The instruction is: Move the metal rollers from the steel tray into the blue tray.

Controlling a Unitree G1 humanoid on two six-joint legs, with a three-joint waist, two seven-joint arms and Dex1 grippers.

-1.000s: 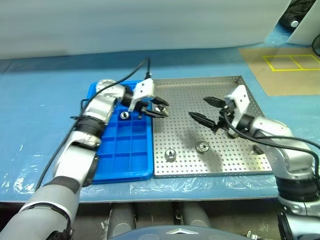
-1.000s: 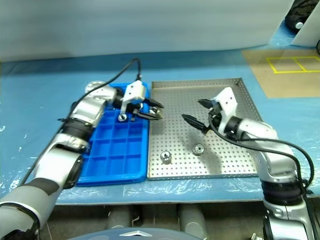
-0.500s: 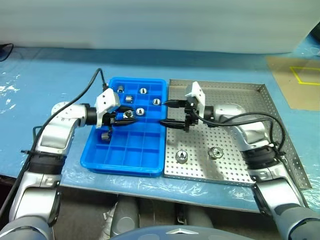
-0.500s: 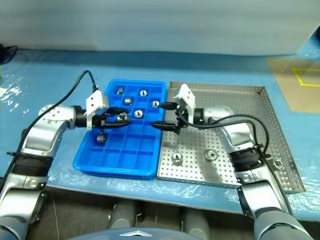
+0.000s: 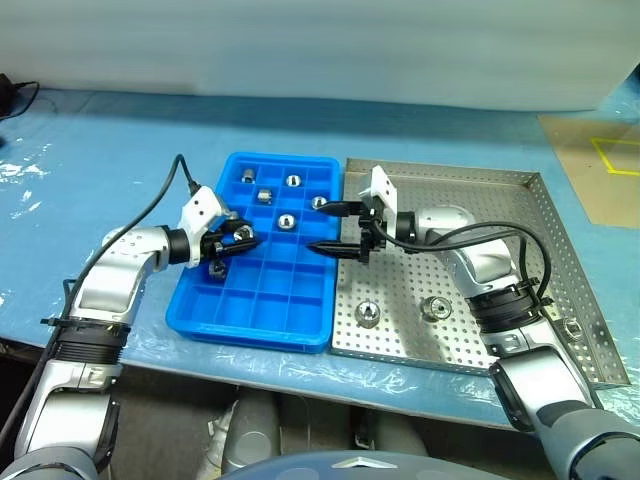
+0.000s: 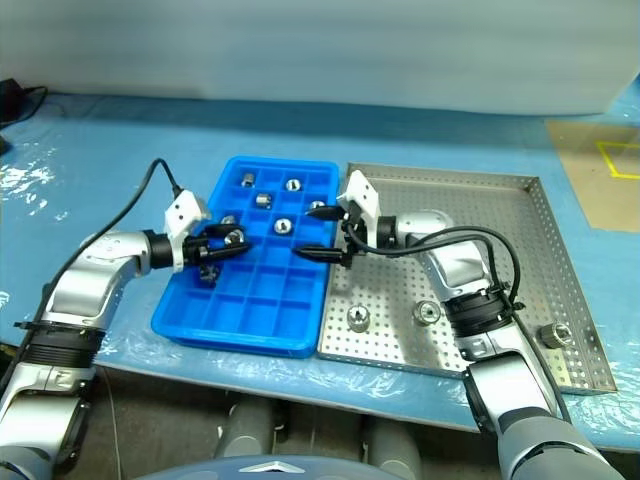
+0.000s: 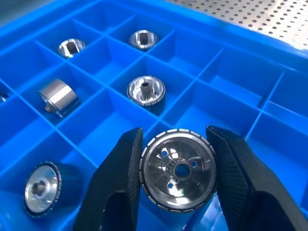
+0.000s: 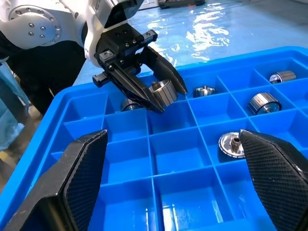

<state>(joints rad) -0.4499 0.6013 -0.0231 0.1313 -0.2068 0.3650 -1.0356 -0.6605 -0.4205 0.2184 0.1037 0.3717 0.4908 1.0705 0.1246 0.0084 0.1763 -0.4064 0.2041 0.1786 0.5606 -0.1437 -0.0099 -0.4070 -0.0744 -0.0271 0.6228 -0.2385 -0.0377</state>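
On the blue table, a roller (image 7: pixel 177 168) is pinched by the left gripper (image 5: pixel 232 239) just above the blue tray (image 5: pixel 262 308); the right gripper (image 5: pixel 336 227) is spread empty.

Bright blue tray (image 5: pixel 255 300) with a square grid; shiny silver rollers (image 7: pixel 146 90); silver steel tray (image 5: pixel 480 215) dotted with holes; black fingers (image 7: pixel 114 183).

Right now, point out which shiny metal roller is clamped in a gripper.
The shiny silver roller pinched between the left gripper fingers above the bright blue compartment tray; every other roller lies loose in a compartment or on the steel tray.
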